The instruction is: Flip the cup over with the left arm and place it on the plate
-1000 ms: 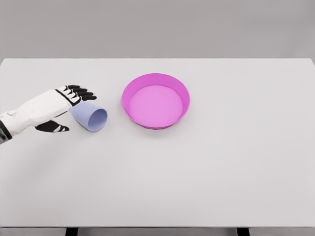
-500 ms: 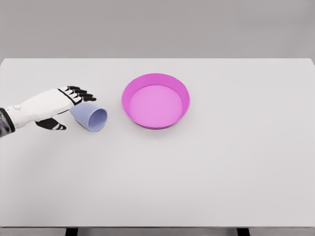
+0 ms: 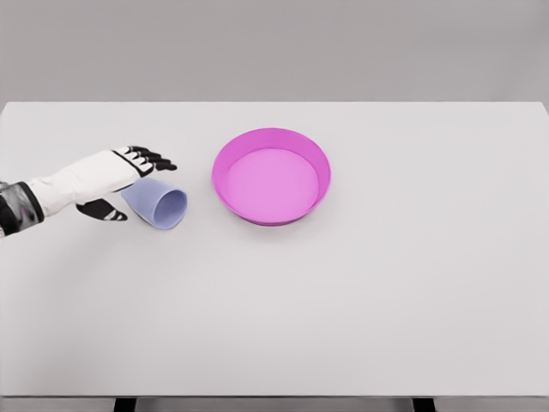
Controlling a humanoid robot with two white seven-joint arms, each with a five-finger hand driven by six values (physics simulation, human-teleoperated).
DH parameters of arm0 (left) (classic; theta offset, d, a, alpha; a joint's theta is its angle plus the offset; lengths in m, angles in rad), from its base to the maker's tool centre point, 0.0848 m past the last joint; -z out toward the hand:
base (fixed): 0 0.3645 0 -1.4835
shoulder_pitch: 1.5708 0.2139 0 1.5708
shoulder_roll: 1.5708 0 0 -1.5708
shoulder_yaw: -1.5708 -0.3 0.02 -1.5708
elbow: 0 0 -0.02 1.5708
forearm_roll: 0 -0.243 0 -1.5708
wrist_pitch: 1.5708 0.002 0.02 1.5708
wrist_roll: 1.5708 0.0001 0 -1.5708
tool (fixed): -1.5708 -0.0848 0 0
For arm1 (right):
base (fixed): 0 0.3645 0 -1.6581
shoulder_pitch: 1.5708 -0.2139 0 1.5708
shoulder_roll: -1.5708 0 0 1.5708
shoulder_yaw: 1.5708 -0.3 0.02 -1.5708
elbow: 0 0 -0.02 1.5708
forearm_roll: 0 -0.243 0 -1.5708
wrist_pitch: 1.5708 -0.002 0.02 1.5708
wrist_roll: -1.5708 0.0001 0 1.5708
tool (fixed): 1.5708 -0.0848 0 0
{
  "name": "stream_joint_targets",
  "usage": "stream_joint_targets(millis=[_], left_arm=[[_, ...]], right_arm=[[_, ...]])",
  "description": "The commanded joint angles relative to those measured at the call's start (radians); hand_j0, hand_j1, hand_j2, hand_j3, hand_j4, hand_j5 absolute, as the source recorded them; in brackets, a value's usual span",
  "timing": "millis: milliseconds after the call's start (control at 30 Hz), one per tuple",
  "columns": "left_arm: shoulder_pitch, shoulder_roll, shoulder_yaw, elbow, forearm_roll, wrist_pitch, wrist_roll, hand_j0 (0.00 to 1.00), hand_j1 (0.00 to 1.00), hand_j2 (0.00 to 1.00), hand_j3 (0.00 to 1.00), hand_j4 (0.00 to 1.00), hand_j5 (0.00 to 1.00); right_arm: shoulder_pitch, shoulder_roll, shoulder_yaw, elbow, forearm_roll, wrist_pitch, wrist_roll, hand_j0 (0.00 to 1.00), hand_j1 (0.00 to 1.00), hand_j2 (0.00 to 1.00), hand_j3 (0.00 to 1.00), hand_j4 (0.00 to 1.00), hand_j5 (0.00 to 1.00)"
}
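Observation:
A pale lavender cup (image 3: pixel 157 202) lies on its side on the white table (image 3: pixel 343 292), its mouth facing the lower right. My left hand (image 3: pixel 129 184) reaches in from the left edge and sits at the cup's closed end. Its black fingers (image 3: pixel 153 158) spread above the cup and the thumb (image 3: pixel 105 211) sits below and left; the hand is open and holds nothing. A magenta round plate (image 3: pixel 271 176) with a raised rim stands right of the cup, apart from it. The right arm is out of view.
The table's far edge runs along the top against a grey wall. Its front edge is at the bottom of the picture.
My left hand has shifted right and slightly up, closer over the cup's closed end. The cup and plate have not moved.

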Motion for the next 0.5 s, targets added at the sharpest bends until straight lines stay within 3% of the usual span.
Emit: stream_joint_targets(millis=[0, 467], left_arm=[[0.0, -0.01, -0.007, 0.012, 0.004, 0.001, 0.0, 1.0, 1.0, 1.0, 1.0, 1.0, 1.0], [-0.003, -0.059, -0.009, 0.059, 0.001, 0.008, -0.012, 1.0, 1.0, 1.0, 1.0, 1.0, 1.0]], right_arm=[[0.0, 0.0, 0.0, 0.0, 0.0, 0.0, 0.0, 1.0, 1.0, 1.0, 1.0, 1.0, 1.0], [0.0, 0.0, 0.0, 0.0, 0.0, 0.0, 0.0, 1.0, 1.0, 1.0, 1.0, 1.0, 1.0]])
